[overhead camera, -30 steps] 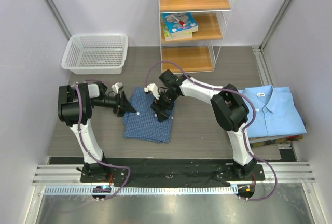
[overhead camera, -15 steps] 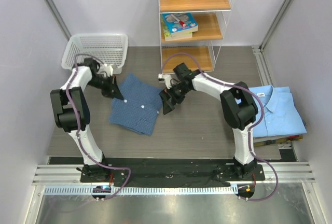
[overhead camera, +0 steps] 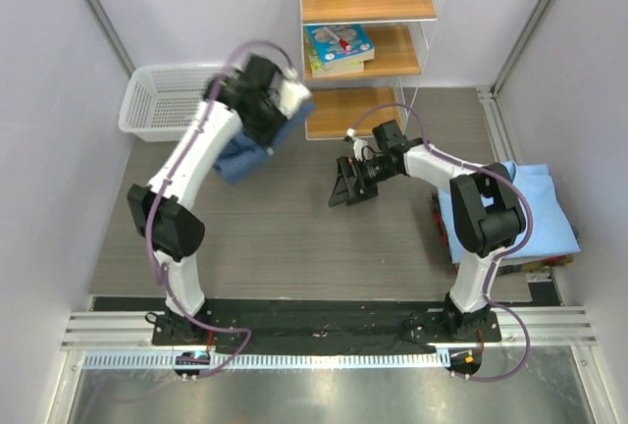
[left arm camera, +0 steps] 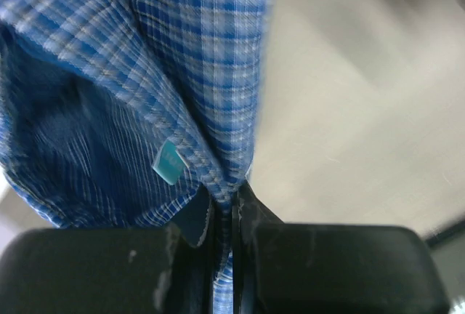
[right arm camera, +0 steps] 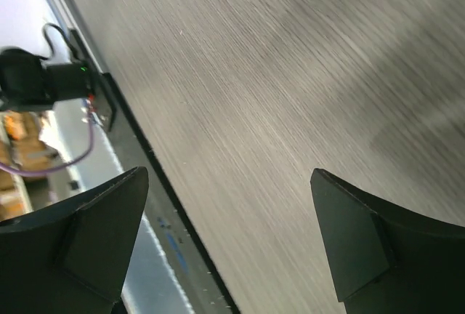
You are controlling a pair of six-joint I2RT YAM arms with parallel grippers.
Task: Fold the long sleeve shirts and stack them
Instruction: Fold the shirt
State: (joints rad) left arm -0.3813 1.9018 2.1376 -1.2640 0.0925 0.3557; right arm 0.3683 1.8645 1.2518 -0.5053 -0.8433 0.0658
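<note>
The dark blue checked shirt [overhead camera: 238,156] hangs bunched in the air in front of the basket, lifted off the table. My left gripper [overhead camera: 267,128] is shut on a fold of it. In the left wrist view the checked cloth [left arm camera: 196,52] fills the left half and is pinched between the closed jaws of the left gripper [left arm camera: 225,208]. The light blue shirt [overhead camera: 549,210] lies folded at the table's right edge, partly behind the right arm. My right gripper [overhead camera: 345,188] sits low over the middle of the table. In its wrist view the right gripper [right arm camera: 232,234] stands wide open over bare table.
A white mesh basket [overhead camera: 182,100] stands at the back left. A wire and wood shelf unit [overhead camera: 368,61] with books and bottles stands at the back centre. Flat red and yellow items [overhead camera: 520,267] lie under the light blue shirt. A black rail [right arm camera: 138,161] runs along the table's near edge.
My left arm swung up and toward the back, lifting the dark blue shirt off the table. My right gripper drew back to the right and stayed wide open.
</note>
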